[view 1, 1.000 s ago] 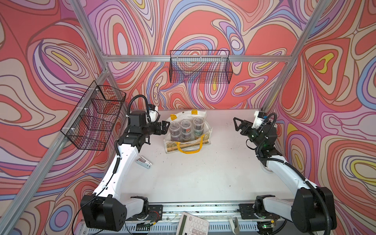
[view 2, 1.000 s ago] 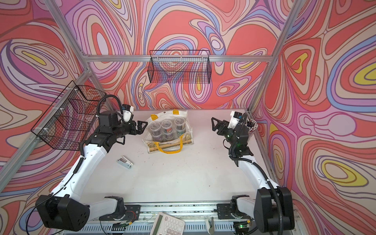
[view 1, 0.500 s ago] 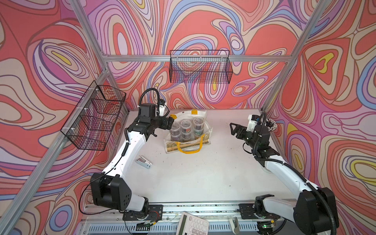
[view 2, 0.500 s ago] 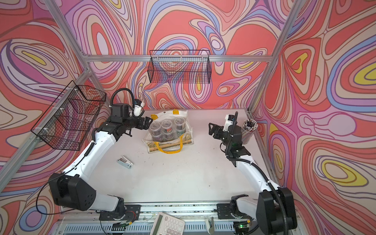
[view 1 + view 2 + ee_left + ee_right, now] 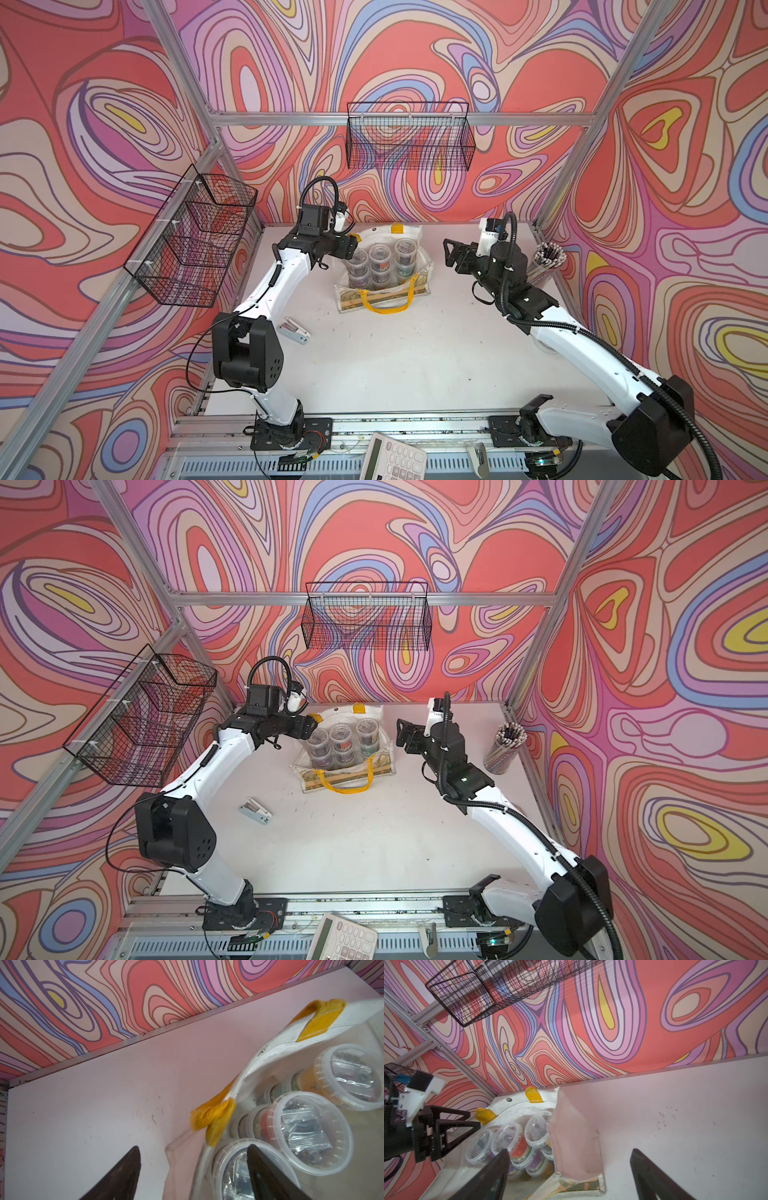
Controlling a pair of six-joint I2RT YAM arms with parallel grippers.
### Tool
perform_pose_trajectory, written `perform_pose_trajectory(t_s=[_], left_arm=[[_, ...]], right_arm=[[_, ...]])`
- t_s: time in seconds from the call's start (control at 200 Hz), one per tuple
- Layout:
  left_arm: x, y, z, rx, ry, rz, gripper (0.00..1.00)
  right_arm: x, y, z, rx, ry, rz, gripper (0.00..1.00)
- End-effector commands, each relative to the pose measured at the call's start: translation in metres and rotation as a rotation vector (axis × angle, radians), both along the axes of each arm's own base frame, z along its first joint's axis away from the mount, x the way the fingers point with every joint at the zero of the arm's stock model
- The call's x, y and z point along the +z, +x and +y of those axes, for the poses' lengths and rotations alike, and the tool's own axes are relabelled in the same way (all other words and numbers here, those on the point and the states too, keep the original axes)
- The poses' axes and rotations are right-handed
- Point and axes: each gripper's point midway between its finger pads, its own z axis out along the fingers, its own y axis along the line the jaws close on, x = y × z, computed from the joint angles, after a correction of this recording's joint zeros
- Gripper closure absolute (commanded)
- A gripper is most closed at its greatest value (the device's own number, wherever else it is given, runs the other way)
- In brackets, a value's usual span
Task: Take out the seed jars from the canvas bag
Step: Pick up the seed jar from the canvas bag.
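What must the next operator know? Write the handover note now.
Left gripper: open, empty, poised astride the rim of the canvas bag.
Right gripper: open, empty, beside the bag, not touching it.
Seed jars: all visible ones stand in the bag, none on the table.
Done: nothing out.
Left: every jar.

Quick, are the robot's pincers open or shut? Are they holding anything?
Left pincer: open, holding nothing.
Right pincer: open, holding nothing.
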Motion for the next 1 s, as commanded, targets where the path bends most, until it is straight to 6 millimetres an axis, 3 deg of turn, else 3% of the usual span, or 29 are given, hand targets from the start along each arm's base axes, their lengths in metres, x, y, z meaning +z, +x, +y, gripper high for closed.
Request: perform_pose_trajectory(t_s=[0.0, 0.165, 0.27, 0.391, 0.441, 0.576, 0.801, 0.831, 0.997], left_arm=[[0.001, 0.004, 0.003, -0.002, 0.038, 0.017, 0.3], [-0.006, 0.006, 0.005, 0.015, 0.038, 0.033, 0.52], [-0.003, 0.006, 0.005, 0.025, 0.025, 0.025, 0.73], [-0.001, 0.005, 0.004, 0.034, 0.005, 0.027, 0.94], [-0.001, 0.004, 0.003, 0.034, -0.002, 0.029, 1.0], [-0.002, 0.003, 0.002, 0.038, -0.015, 0.043, 1.0], [-0.003, -0.001, 0.0, 0.037, -0.033, 0.059, 1.0], [-0.003, -0.001, 0.0, 0.038, -0.036, 0.058, 1.0], [-0.002, -0.002, -0.002, 0.035, -0.047, 0.061, 1.0]], right_arm=[[-0.004, -0.001, 0.024, 0.007, -0.018, 0.045, 0.08], [-0.002, -0.006, 0.09, 0.13, -0.021, 0.065, 0.09], [-0.015, -0.004, 0.13, 0.215, -0.023, 0.124, 0.13], [-0.043, 0.01, 0.149, 0.215, -0.044, 0.22, 0.15], [-0.053, 0.015, 0.152, 0.206, -0.063, 0.248, 0.15], [-0.068, 0.029, 0.148, 0.159, -0.099, 0.293, 0.15], [-0.075, 0.05, 0.121, 0.079, -0.083, 0.322, 0.16], [-0.089, 0.054, 0.121, 0.069, -0.107, 0.344, 0.16], [-0.093, 0.067, 0.114, 0.035, -0.125, 0.347, 0.16]])
